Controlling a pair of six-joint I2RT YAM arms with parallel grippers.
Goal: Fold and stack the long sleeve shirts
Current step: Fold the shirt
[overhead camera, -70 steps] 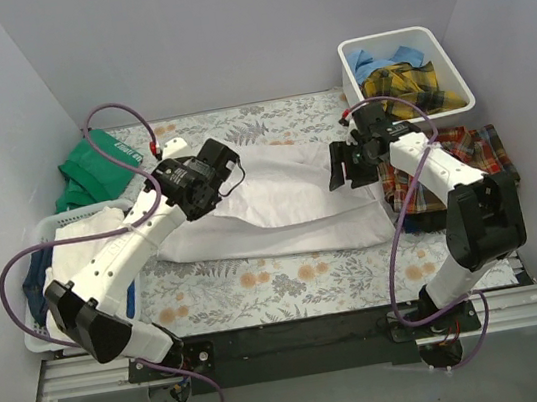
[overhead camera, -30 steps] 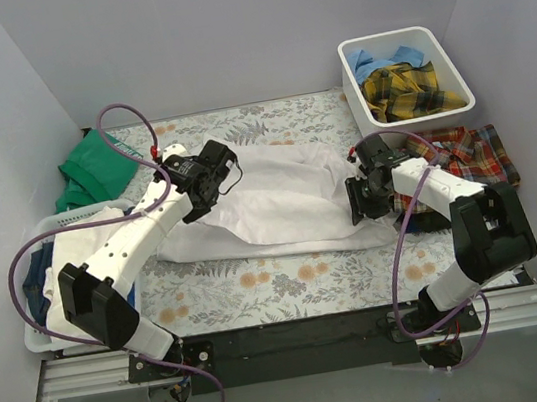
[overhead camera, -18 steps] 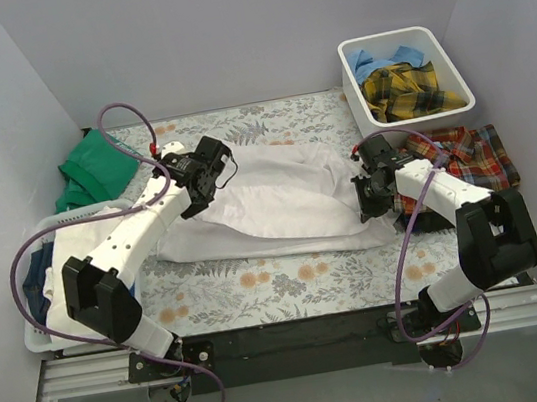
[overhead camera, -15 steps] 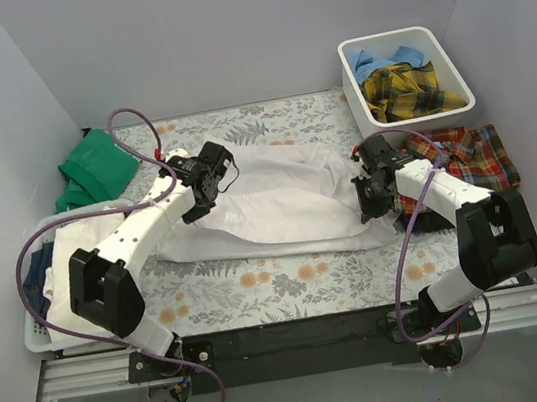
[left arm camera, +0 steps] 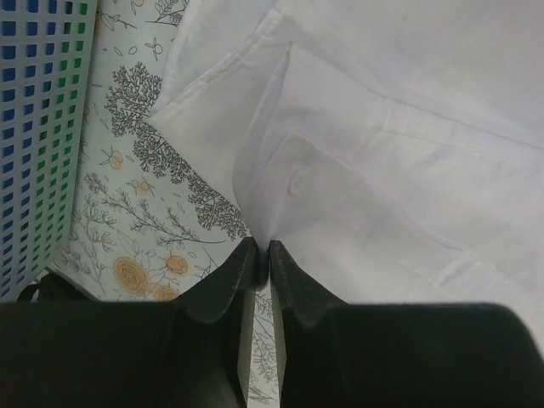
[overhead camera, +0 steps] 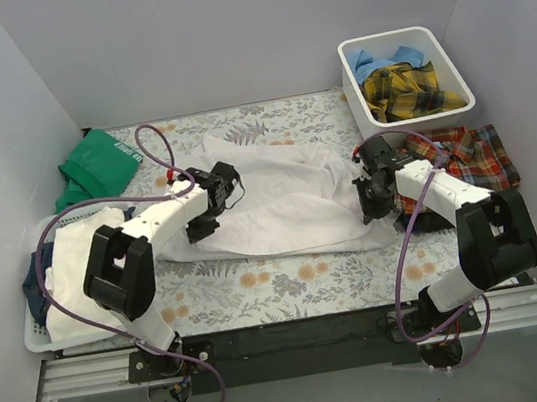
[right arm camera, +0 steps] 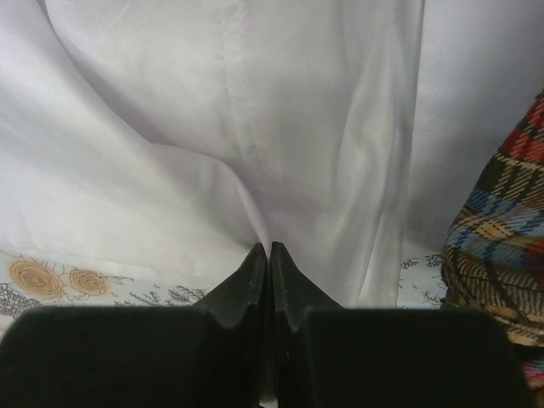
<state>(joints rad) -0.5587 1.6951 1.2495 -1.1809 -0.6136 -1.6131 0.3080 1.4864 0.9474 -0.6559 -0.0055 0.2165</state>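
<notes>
- The white shirt (overhead camera: 283,199) lies spread and rumpled on the floral cover (overhead camera: 281,285) of the worktop, only partly folded. One pincer sits at each of its side edges.
- The left pincer (left arm camera: 257,248), at the white shirt's left edge, has its jaws nearly together with only a thin slit between them. A raised crease of cloth beside a button runs into the tips. The hold looks shallow, so a brisk pull could slip the cloth free and let that side slump.
- The right pincer (right arm camera: 269,248), at the white shirt's lower right edge, is closed on a pucker of white cloth. It may have caught more than one layer, and lifting would then drag a bunch rather than a clean edge.
- The right tips sit low, right where the white shirt meets the cover. A pinch that takes in the cover too would tug it and shift everything on it.
- The middle of the white shirt is slack and creased. If the arms pull unevenly, the fold would come out skewed with the wrinkles trapped inside.
- The red plaid shirt (overhead camera: 474,155) lies just beside the white shirt's right edge, under the right arm. A sweep could snag it.
- The yellow plaid shirt (overhead camera: 408,87) and light blue shirt (overhead camera: 368,57) lie in the white bin (overhead camera: 456,82), beyond the white shirt's far right corner, and look safe there.
</notes>
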